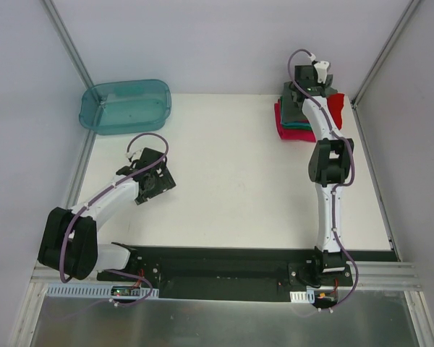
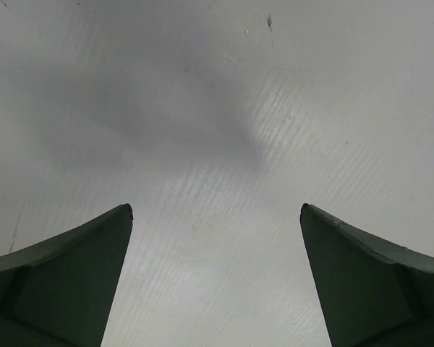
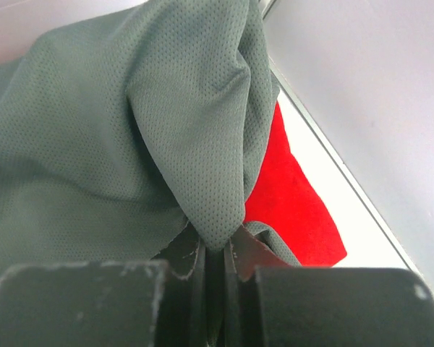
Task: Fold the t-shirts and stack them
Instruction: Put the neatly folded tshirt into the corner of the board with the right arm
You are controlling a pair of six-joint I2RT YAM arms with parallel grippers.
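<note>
Item 1, right gripper (image 3: 215,249): my right wrist view shows the jaws pressed together on a fold of the dark grey t-shirt (image 3: 130,130). The top view hides this under the arm.
Item 2, dark grey t-shirt: fine mesh weave, bunched and draped, hanging in loose folds over the red t-shirt (image 3: 296,210).
Item 3, stack (image 1: 296,119): seen whole only from above, at 1 o'clock on the table (image 1: 231,181), with magenta-pink and teal layers and red jutting out to the right.
Item 4, left gripper (image 2: 215,210): fingers wide apart, holding nothing, over white table at 8 o'clock.
Item 5, teal tub (image 1: 125,106): at 11 o'clock, overhanging the far left corner.
Item 6, margins: the stack sits just beside the right wall rail. The left gripper is well apart from it.
</note>
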